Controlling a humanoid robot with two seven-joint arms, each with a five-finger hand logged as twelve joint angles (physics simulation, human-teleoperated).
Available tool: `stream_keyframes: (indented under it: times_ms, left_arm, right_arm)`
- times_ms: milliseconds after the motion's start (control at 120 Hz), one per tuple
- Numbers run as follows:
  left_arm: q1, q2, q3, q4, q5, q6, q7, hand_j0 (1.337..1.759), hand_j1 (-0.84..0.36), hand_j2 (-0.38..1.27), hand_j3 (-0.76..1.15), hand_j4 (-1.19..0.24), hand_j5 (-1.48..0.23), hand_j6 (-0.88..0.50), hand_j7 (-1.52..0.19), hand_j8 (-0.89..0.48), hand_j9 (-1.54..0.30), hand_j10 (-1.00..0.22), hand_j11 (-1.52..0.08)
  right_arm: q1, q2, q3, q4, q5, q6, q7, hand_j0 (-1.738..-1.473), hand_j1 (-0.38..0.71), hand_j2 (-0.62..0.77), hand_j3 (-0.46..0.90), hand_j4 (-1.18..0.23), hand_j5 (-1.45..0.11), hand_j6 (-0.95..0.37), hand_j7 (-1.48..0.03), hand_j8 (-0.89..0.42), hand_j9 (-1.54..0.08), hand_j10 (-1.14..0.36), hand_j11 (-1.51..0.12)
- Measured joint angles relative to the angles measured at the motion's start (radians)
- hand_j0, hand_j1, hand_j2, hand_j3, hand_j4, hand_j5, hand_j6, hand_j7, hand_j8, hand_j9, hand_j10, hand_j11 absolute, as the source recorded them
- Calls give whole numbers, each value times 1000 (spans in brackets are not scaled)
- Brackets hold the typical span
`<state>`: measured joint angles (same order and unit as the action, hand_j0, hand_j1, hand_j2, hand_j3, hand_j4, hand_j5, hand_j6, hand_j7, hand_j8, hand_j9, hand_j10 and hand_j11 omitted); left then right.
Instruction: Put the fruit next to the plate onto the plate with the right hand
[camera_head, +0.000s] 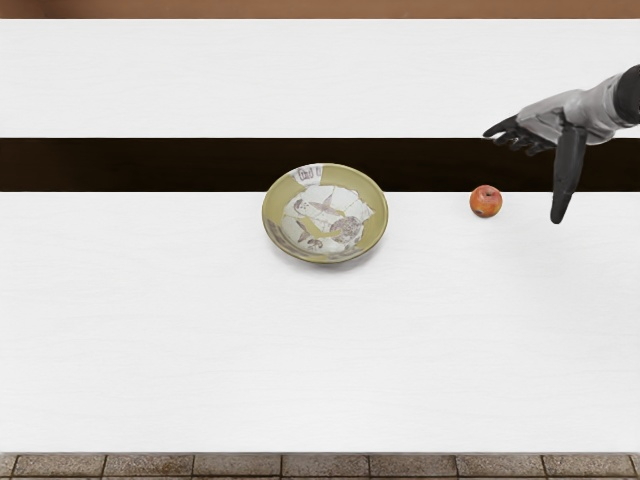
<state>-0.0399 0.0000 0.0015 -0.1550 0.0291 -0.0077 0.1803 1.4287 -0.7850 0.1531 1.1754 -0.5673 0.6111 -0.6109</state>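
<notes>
Reaching down off-centre is the risk: the right hand (548, 130), fingers spread and empty, hangs near the fruit (485, 201) on the table (300, 350) right of the plate (272, 212) — a glancing touch would likely roll it away.

Glossy ceramic plate (325, 213), matt white table (300, 350)

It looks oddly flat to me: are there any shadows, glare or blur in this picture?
Head view: even, soft light; the fruit and plate cast almost no shadow on the white table; no glare spots, though it looks very pale; all is sharp, the right hand included; straight edges show no distortion.
</notes>
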Motion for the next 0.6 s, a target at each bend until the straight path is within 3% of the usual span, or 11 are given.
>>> stream_keyframes:
  times_ms: [342, 600]
  left_arm:
    - [0, 0, 0, 0, 0, 0, 0, 1658, 349, 0, 0, 0, 0, -1, 0, 0, 0, 0, 0]
    - [0, 0, 0, 0, 0, 0, 0, 1658, 349, 0, 0, 0, 0, -1, 0, 0, 0, 0, 0]
  right_arm:
    - [12, 8, 95, 18, -15, 0, 0, -1658, -349, 0, 0, -4, 0, -5, 0, -4, 0, -3, 0]
    - [-100, 128, 100, 71, -291, -62, 0, -1658, -349, 0, 0, -3, 0, -5, 0, -4, 0, -3, 0]
